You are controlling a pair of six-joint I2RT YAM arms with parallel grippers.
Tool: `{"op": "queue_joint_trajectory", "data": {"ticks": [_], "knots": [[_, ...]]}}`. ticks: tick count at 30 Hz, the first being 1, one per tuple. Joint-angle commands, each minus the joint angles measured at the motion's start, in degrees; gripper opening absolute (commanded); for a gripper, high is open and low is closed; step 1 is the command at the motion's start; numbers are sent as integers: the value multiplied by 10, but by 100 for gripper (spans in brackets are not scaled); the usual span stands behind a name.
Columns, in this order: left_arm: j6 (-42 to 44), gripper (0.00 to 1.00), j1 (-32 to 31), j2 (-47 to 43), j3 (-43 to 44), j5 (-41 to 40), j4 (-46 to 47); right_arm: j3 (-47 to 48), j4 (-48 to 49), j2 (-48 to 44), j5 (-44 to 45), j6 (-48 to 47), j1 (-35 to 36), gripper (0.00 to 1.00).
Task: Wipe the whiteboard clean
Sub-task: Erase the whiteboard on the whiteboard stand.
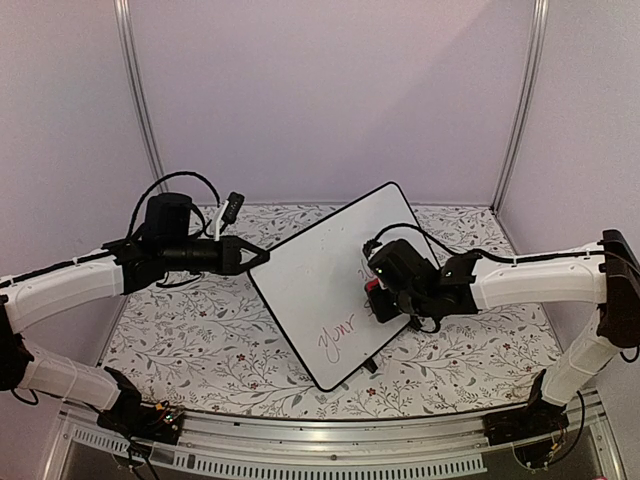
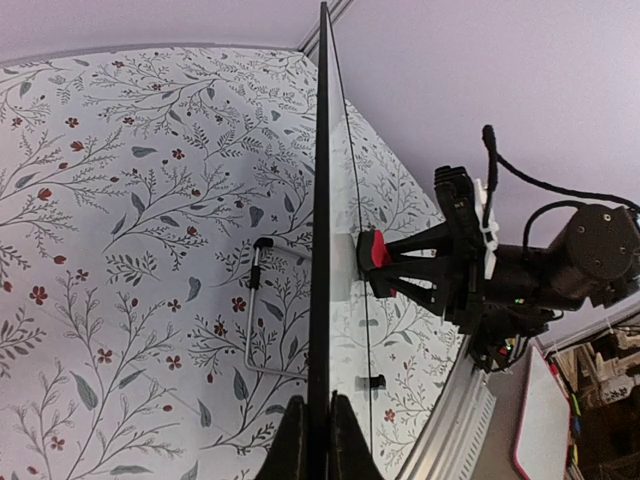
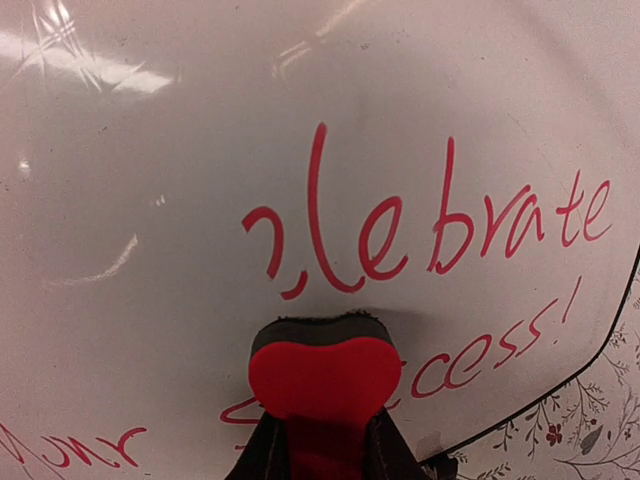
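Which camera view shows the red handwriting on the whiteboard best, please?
The right wrist view: the handwriting fills the frame and reads clearly. The top view shows only a small word near the lower corner of the whiteboard. The left wrist view sees the board edge-on, so no writing shows.

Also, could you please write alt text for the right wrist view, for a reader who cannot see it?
The right gripper, shut on a red eraser, holds its dark pad against the whiteboard just below red handwriting reading "lebrate", the letters before it partly wiped. More red writing runs lower, and a floral tablecloth shows bottom right.
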Motion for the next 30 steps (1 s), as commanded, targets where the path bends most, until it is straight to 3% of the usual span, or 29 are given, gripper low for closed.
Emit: {"op": "queue_joint_trajectory", "data": {"ticks": [1,22,30], "knots": [[45,0,-12,12,-6,24,1,0,-16,-4,4,6,-5,21],[46,0,-12,7,-6,24,1,113,-7,53,11,-47,-19,21],[47,0,-12,6,-7,23,0,103,-7,55,5,-47,-22,21]]}}
